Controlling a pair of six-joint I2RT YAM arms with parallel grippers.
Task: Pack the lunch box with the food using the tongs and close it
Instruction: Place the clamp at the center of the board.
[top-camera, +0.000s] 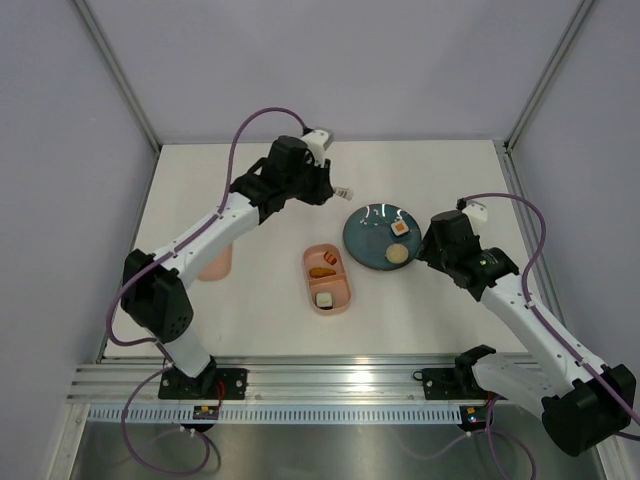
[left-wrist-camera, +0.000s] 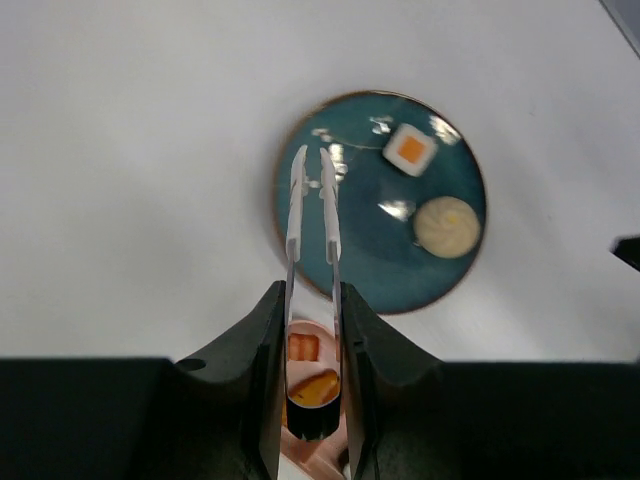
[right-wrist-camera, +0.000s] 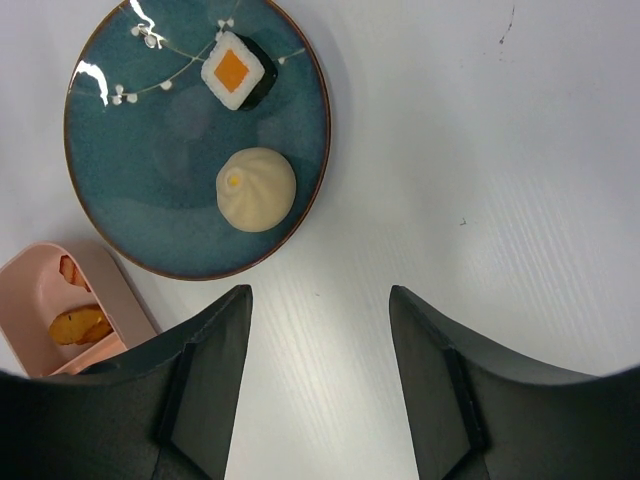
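The tongs sit clamped in the left gripper. Their blades are squeezed nearly parallel with a thin gap between them, and nothing is pinched at the tips. Those tips hang over the plate near its left rim in the wrist view. The cube lies off to their right and the bun beyond it, both apart from the tips. The lunch box lies back under the gripper, holding sausage pieces. The right gripper hovers beside the plate, jaws spread.

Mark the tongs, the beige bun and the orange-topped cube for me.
tongs (left-wrist-camera: 331, 220), left wrist view, middle of one blade.
beige bun (right-wrist-camera: 256, 189), right wrist view, centre of its top.
orange-topped cube (right-wrist-camera: 237, 70), right wrist view, its orange top face.
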